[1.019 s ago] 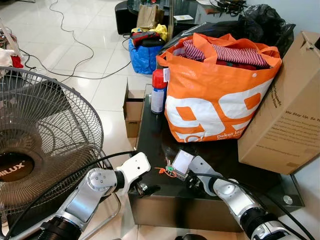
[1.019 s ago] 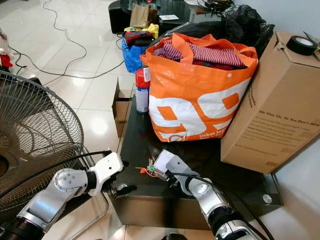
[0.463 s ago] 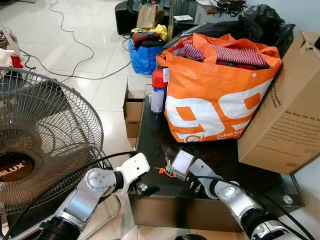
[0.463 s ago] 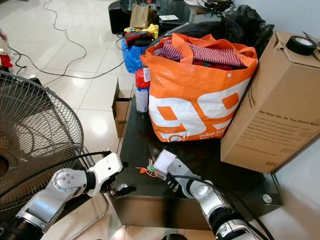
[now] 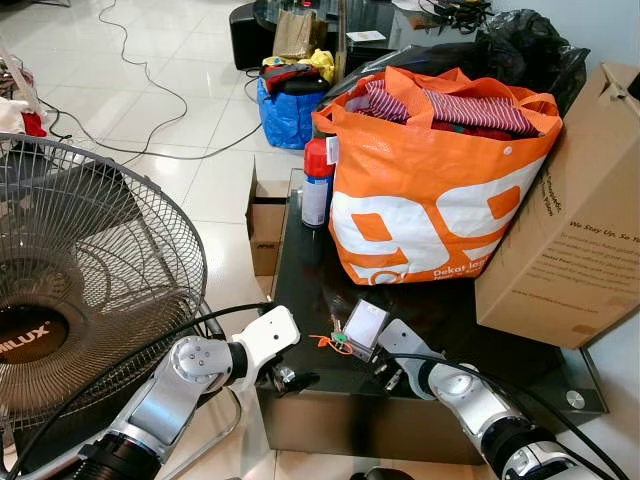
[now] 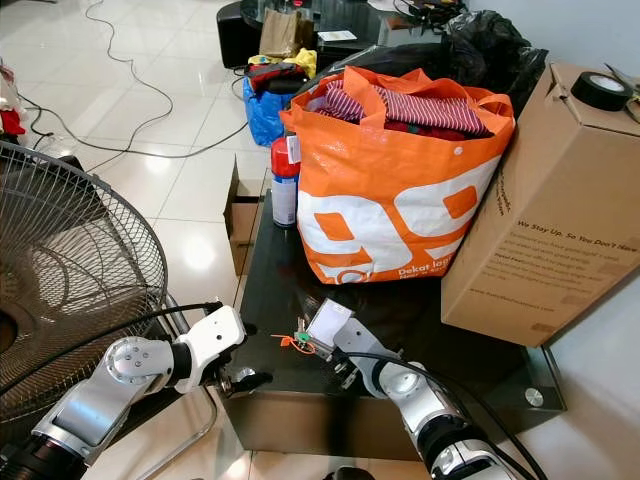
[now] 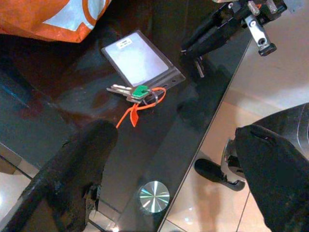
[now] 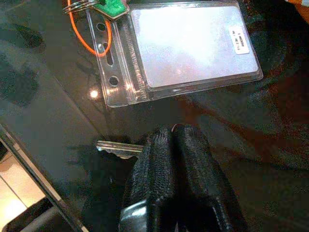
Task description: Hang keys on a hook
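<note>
Beside right pincer (image 8: 173,140): keys (image 8: 99,6).

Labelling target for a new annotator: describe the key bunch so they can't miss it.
Find the black glass table carrying the big orange bag. Near its front edge lies a clear plastic card holder; the keys lie at its punched end. They are silver, with a green tag and an orange cable tie, unlike the lone bare key nearby.

Cluttered home living room: tiled floor (image 5: 215,190), pedestal fan (image 5: 90,270), laundry-stuffed orange bag (image 5: 435,200).
</note>
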`<state>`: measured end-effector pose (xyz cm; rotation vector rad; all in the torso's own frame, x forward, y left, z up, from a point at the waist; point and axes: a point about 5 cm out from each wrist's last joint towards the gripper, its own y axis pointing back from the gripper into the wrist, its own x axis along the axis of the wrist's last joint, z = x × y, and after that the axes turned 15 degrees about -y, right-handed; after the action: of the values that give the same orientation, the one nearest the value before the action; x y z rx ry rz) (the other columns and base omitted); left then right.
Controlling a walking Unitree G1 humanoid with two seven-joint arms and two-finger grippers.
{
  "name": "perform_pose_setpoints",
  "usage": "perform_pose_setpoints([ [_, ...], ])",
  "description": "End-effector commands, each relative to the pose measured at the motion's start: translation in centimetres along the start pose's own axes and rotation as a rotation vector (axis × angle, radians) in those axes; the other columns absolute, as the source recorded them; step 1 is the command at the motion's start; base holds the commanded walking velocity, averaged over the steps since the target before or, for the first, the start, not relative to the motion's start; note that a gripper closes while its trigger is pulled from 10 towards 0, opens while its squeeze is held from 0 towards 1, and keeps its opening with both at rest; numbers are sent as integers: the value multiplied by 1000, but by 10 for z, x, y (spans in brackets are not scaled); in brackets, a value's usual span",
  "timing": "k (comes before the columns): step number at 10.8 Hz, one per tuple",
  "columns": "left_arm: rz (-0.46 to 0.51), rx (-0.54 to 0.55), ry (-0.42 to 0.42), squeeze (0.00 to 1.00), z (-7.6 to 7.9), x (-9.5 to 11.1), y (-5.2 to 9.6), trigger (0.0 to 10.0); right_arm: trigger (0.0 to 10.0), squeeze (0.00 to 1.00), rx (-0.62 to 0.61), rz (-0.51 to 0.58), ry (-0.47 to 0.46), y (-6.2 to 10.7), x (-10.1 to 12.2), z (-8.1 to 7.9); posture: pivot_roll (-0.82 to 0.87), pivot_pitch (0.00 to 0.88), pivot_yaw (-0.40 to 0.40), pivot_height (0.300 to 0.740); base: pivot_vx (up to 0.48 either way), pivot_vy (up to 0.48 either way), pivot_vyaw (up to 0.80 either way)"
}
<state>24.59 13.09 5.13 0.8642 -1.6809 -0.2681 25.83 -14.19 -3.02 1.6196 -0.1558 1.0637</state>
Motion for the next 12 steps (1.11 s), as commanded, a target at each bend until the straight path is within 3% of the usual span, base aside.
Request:
perform_pose_setpoints([
  [1, 8, -13, -30, 0, -1, 5, -1, 10000, 0, 0, 4, -20, -28, 1, -6, 1, -129, 0, -47, 740, 0, 0, 0],
  [5, 10, -13, -35, 0, -3, 6, -2, 10000, 0, 0, 6, 46, -53, 4, 2, 6, -129, 0, -45, 740, 0, 0, 0],
  [7, 16, 8, -27, 0, -6, 6, 0, 10000, 0, 0, 27, 239, -300, 22, 14, 15, -129, 0, -42, 740, 0, 0, 0],
  [10, 30, 16, -34, 0, -11, 9, -3, 10000, 0, 0, 32, 320, -427, 52, 7, 20, -143, 0, -23, 740, 0, 0, 0],
  [11, 52, 57, -28, 0, -17, 14, -2, 10000, 0, 0, -1, 371, -501, 65, 11, 24, -142, 0, -22, 740, 0, 0, 0],
  [12, 118, 189, 23, 0, -31, 24, 2, 10000, 0, 0, -25, 441, -605, 84, 16, 23, -134, 0, -15, 740, 0, 0, 0],
])
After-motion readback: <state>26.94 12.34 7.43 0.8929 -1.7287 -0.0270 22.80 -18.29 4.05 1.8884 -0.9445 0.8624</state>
